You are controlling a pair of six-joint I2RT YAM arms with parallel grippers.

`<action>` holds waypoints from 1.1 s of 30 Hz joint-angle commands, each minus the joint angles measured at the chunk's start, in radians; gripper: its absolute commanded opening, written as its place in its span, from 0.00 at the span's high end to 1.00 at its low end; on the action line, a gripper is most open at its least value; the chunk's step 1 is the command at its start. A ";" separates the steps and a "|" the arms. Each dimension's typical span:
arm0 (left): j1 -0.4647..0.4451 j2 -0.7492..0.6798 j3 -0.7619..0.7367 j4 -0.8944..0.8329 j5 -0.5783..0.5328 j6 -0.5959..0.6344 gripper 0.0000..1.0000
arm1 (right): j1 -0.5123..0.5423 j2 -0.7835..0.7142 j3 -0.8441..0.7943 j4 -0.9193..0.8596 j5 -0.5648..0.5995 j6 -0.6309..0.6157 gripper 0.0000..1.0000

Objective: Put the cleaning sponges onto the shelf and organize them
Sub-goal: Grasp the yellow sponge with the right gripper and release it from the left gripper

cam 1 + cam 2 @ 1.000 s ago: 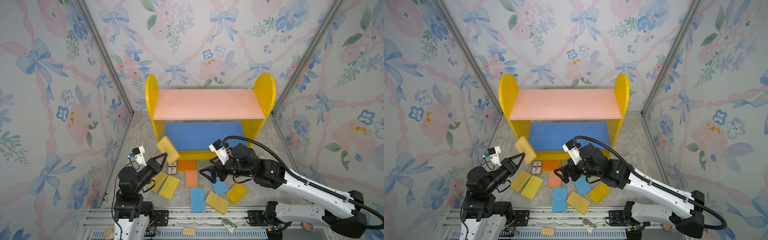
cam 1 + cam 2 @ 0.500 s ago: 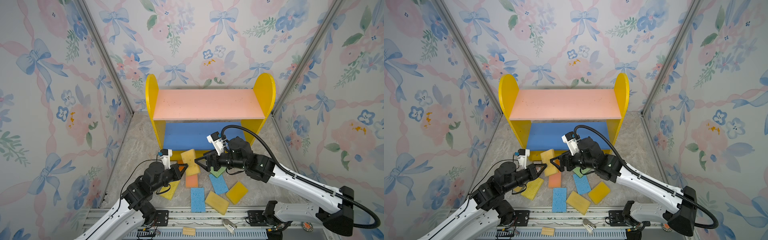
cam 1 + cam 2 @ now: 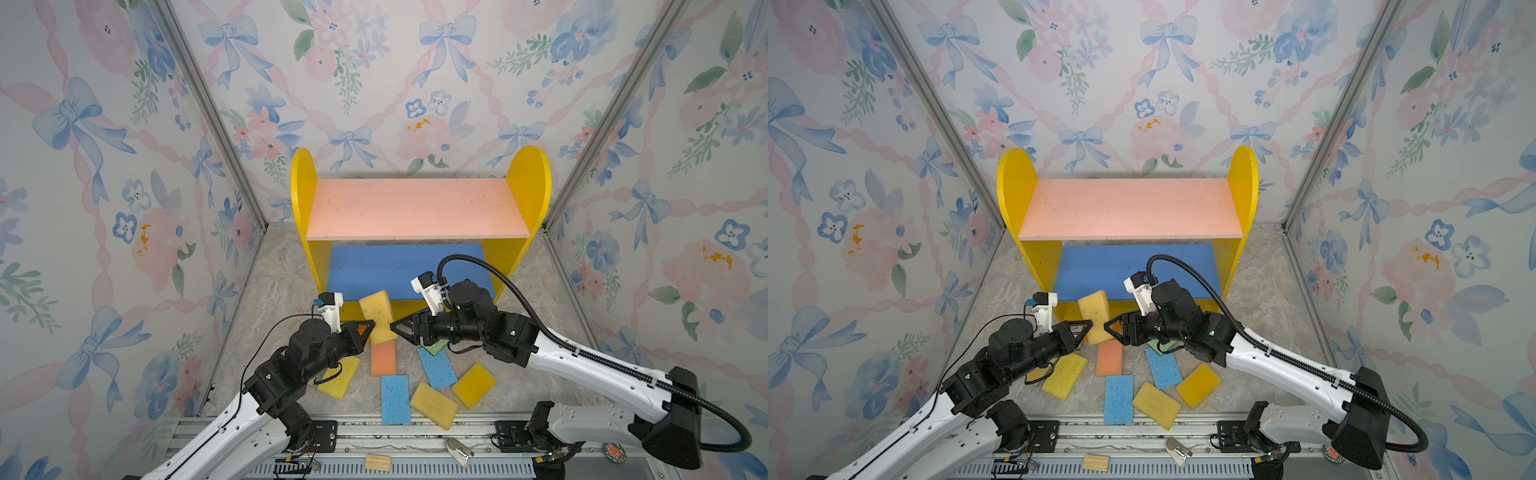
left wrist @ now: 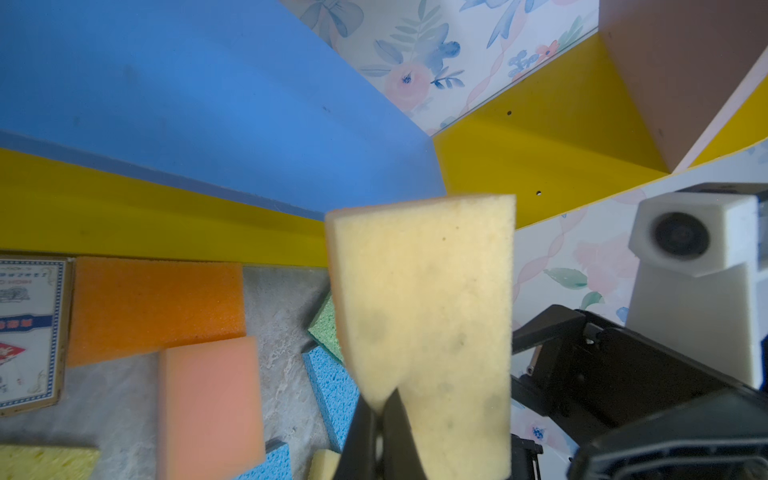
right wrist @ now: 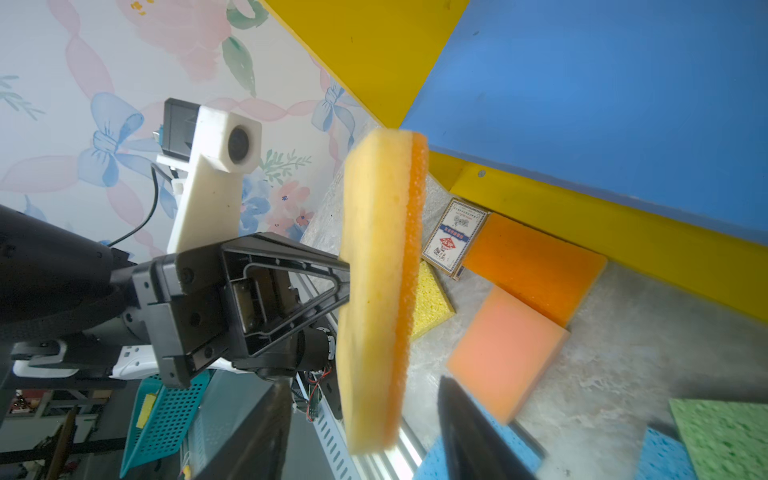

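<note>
My left gripper [image 3: 369, 328] is clenched on the left edge of the two-layer sponge [image 3: 377, 316], which is yellow with an orange back. It holds the sponge upright in the air, just in front of the blue lower board [image 3: 395, 266] of the shelf [image 3: 528, 183].

My right gripper [image 3: 398, 329] has its jaws apart, one on either side of that same sponge. The right wrist view shows a gap on both sides, so there is no grip from this side yet. I judge this to be a hand-over or regrasp.

Floor, left to right:
- the bright yellow sponge [image 3: 338, 376], partly under my left arm
- the card box [image 4: 29, 332] and the orange sponge [image 4: 153, 307], both against the shelf foot
- the peach sponge [image 3: 383, 357]
- the blue sponge [image 3: 395, 399]
- the mustard sponge [image 3: 433, 405]
- the green sponge [image 3: 434, 347]
- the second blue sponge [image 3: 436, 368]
- the second mustard sponge [image 3: 473, 384]

Progress: the pink upper board [image 3: 415, 208] and the blue lower board are both bare, so nothing is shelved. Every sponge remains to be placed, and the arranging has not begun.
</note>
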 commanded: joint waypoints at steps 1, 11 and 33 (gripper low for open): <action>-0.004 0.003 0.028 0.007 -0.012 0.024 1.00 | -0.006 0.011 -0.013 0.049 -0.019 0.013 0.49; -0.005 0.009 0.046 0.006 -0.007 0.030 1.00 | -0.006 0.069 -0.017 0.107 -0.062 0.054 0.54; 0.004 -0.094 0.020 -0.359 -0.200 0.065 0.35 | -0.083 0.199 0.062 0.187 0.059 0.176 0.93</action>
